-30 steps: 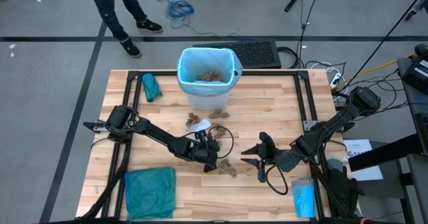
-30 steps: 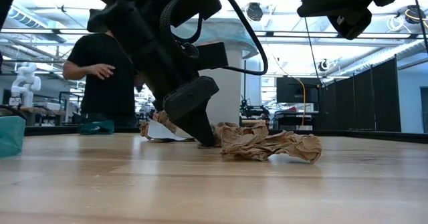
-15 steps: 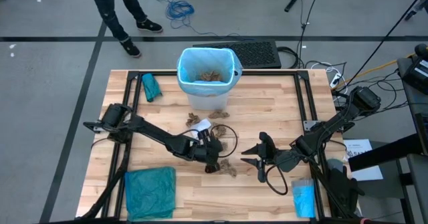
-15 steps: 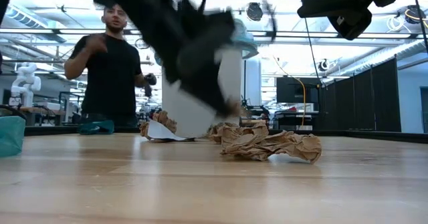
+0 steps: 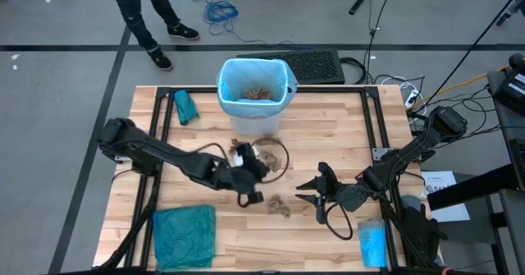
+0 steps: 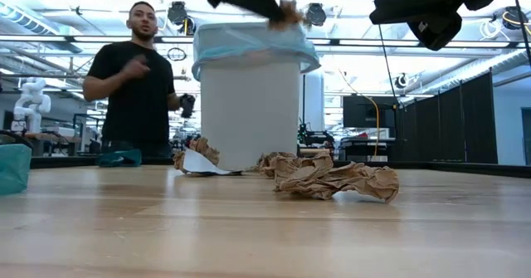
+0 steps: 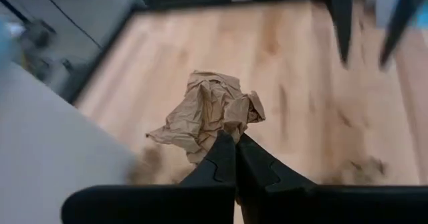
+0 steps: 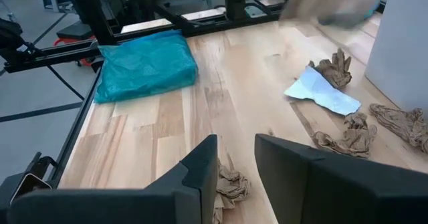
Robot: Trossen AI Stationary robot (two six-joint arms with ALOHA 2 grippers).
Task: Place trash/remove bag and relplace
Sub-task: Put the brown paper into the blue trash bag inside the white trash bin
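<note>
Pale wood-plank tabletop (image 5: 344, 131): left claw (image 7: 231, 158) has just lifted off it w/ a crinkly brown paper scrap (image 7: 208, 114) pinched tight, now nr centre, so bin (image 5: 256, 90) w/ thin blue bag (image 5: 225, 86) at 12 is likely next. More scraps (image 5: 279, 205) remain. Right claw (image 8: 234, 157) idles part-spread at 4.

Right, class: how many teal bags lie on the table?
2: a large bag at the left corner farthest from the bin, a small bag just left of the bin. None seems hidden.
</note>
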